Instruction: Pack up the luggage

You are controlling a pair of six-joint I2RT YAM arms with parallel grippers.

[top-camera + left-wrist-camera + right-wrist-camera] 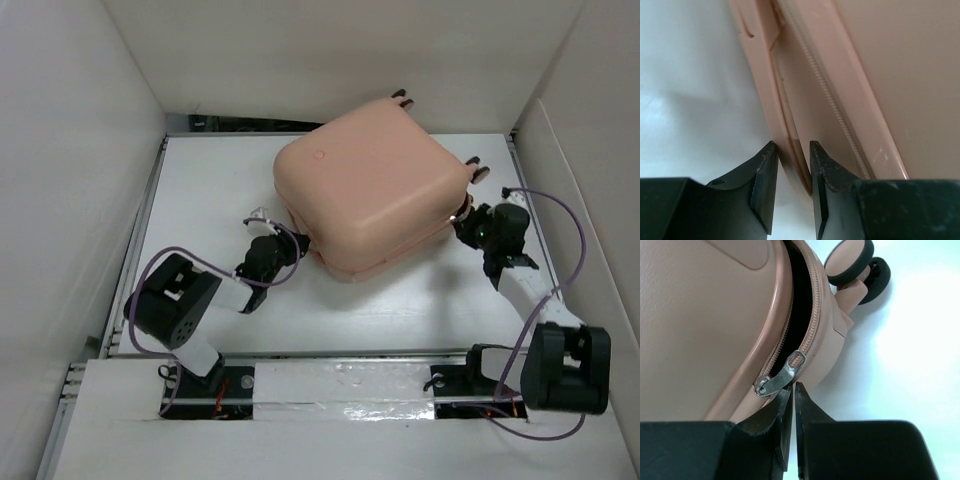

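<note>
Currently the luggage [370, 185] sits mid-tabletop [200, 190], zipper [812, 305] part open. My left claw [792, 165] straddles its carry handle, slightly parted, hold unclear; my right claw [790, 392], nearly shut, meets the pull [782, 375]. It looks stiff and slick: I'd grab handle or pull.

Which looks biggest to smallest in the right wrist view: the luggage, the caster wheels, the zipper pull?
1. luggage, fills most of the frame
2. caster wheels, the two look much alike
3. zipper pull, slimmest though nearest the camera

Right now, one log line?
peach-pink hard-shell suitcase part-unzipped | left gripper pinching carry handle | right gripper nearly shut at metal zipper pull
</note>
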